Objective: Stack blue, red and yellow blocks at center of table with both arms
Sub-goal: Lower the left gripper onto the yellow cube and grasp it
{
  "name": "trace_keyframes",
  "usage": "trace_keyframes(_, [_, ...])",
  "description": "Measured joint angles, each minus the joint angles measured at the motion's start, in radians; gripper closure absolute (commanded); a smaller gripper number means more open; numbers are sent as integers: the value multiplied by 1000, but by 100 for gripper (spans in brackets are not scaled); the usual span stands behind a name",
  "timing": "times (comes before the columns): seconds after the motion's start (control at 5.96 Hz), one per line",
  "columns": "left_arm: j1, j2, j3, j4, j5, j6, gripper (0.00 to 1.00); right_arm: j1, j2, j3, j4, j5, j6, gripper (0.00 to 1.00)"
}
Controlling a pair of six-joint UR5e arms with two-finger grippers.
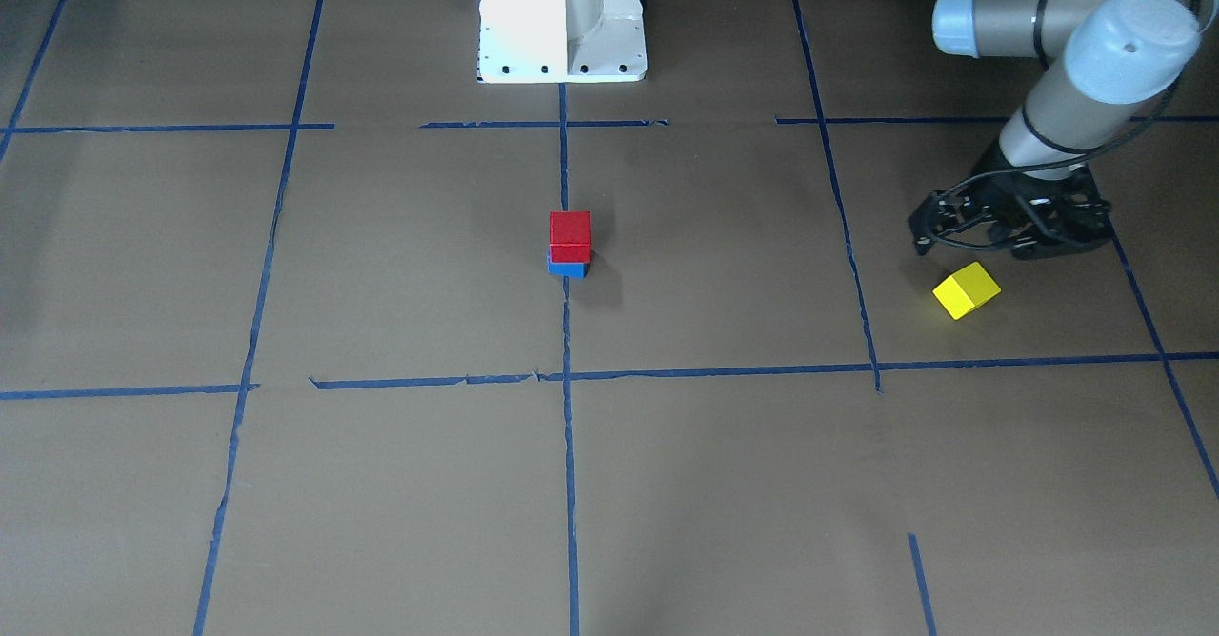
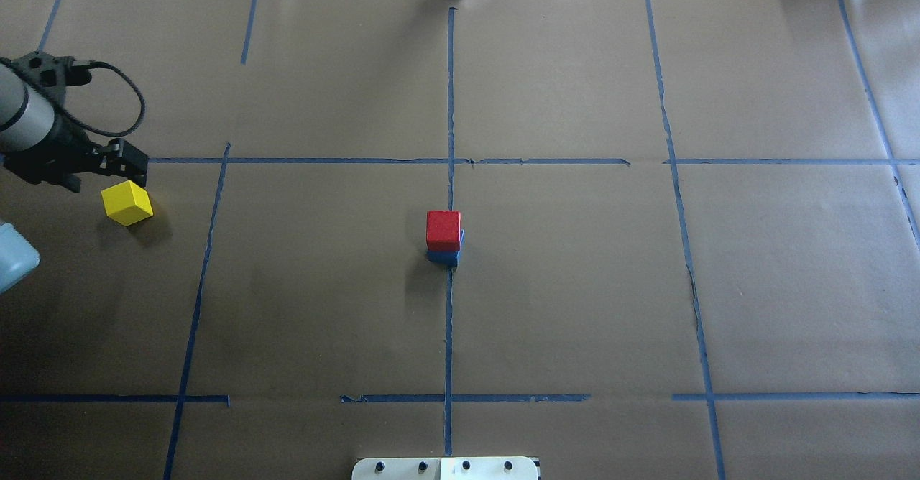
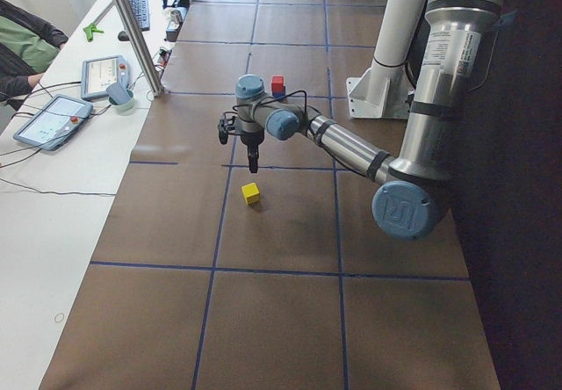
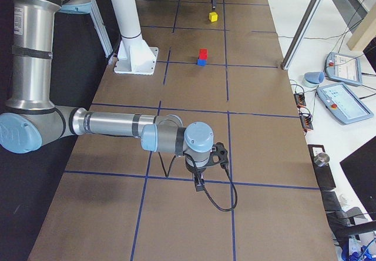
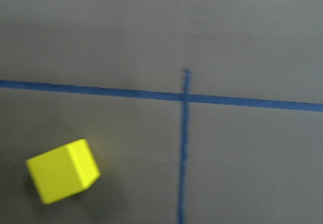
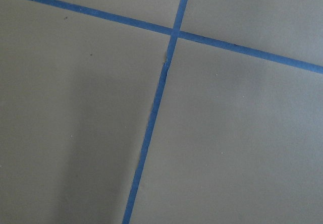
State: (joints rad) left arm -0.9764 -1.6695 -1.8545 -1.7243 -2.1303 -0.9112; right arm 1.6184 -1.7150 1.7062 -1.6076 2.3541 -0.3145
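The red block (image 2: 443, 228) is stacked on the blue block (image 2: 443, 256) at the centre; the yellow block (image 2: 127, 202) is not yet placed, lying well aside, near the left gripper (image 2: 131, 166). Both it and the right gripper (image 4: 199, 184) are open

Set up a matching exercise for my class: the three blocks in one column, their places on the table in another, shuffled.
Things:
1. red block
2. blue block
3. yellow block

Places:
A. alone on the table, far from the centre
B. bottom of the centre stack
C. top of the centre stack

Pairs: 1-C, 2-B, 3-A
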Motion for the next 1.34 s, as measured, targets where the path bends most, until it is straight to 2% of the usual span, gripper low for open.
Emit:
trace_keyframes(0.17, [-3, 63, 22, -116, 1, -66, 0, 0, 0, 1, 0, 0, 0, 0])
trace_keyframes(0.5, [3, 75, 105, -257, 1, -179, 0, 0, 0, 2, 0, 0, -1, 0])
trace_keyframes(0.84, [5, 33, 188, -295, 1, -194, 0, 0, 0, 4, 0, 0, -1, 0])
trace_keyframes(1.34, [9, -8, 257, -311, 1, -196, 0, 0, 0, 4, 0, 0, -2, 0])
